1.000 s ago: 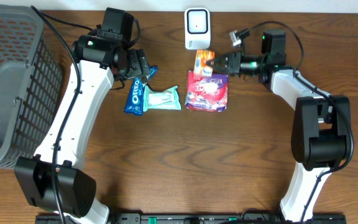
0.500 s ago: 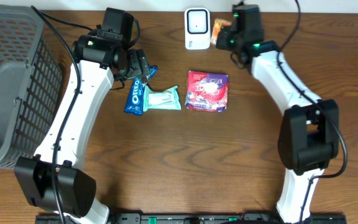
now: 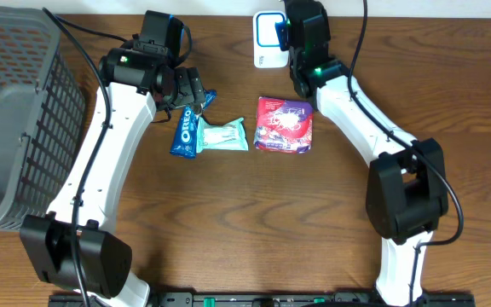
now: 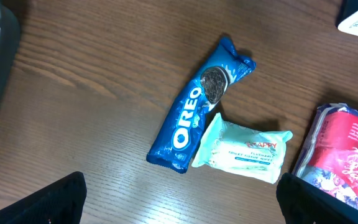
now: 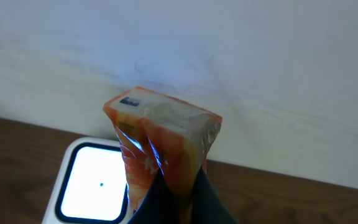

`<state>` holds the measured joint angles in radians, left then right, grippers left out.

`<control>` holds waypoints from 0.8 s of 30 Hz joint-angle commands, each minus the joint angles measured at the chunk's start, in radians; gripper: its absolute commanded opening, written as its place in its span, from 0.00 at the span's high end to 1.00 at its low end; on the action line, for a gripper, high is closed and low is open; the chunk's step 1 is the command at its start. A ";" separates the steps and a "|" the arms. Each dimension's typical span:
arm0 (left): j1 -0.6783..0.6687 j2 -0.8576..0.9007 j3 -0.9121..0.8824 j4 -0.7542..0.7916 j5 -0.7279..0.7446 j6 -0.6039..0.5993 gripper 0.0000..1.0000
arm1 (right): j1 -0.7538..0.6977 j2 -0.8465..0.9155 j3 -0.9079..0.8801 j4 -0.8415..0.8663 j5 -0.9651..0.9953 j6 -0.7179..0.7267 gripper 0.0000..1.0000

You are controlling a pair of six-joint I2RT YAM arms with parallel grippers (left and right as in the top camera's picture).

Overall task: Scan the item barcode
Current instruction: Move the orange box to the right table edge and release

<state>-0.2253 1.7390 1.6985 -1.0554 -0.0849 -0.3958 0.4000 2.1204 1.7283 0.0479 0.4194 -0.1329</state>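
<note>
Just beside glowing scanner (image 5: 95, 183), crinkled orange packet (image 5: 160, 143) tight in right tool (image 5: 173, 196); left tool (image 4: 185, 205) wide.

OREO stands on the blue packet (image 4: 196, 117) — the mint-green pack (image 4: 244, 150) seems to read HAPPY.

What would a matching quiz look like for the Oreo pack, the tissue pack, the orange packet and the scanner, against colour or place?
1. Oreo pack
2. tissue pack
3. orange packet
4. scanner

A. pinched in the right gripper
B. white, screen lit
C. blue, flat on the table
D. mint green

Pairs: 1-C, 2-D, 3-A, 4-B.
</note>
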 commanded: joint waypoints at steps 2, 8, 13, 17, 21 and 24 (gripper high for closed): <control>0.001 0.006 0.005 -0.006 -0.009 0.002 0.02 | -0.003 0.089 0.121 -0.089 -0.013 -0.033 0.99; 0.001 0.006 0.005 -0.006 -0.009 0.002 0.02 | 0.010 0.236 0.380 -0.294 -0.054 -0.033 0.99; 0.001 0.006 0.005 -0.006 -0.009 0.002 0.02 | 0.013 0.315 0.529 -0.430 -0.058 -0.032 0.99; 0.001 0.006 0.005 -0.006 -0.009 0.002 0.02 | 0.011 0.321 0.535 -0.487 -0.096 -0.031 0.99; 0.002 0.006 0.005 -0.006 -0.009 0.002 0.02 | 0.007 0.319 0.550 -0.487 -0.033 -0.009 0.99; 0.001 0.006 0.005 -0.006 -0.009 0.002 0.02 | -0.006 0.318 0.591 -0.534 0.002 -0.009 0.99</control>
<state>-0.2253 1.7390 1.6985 -1.0554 -0.0849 -0.3958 0.4030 2.4382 2.2566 -0.4667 0.3679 -0.1501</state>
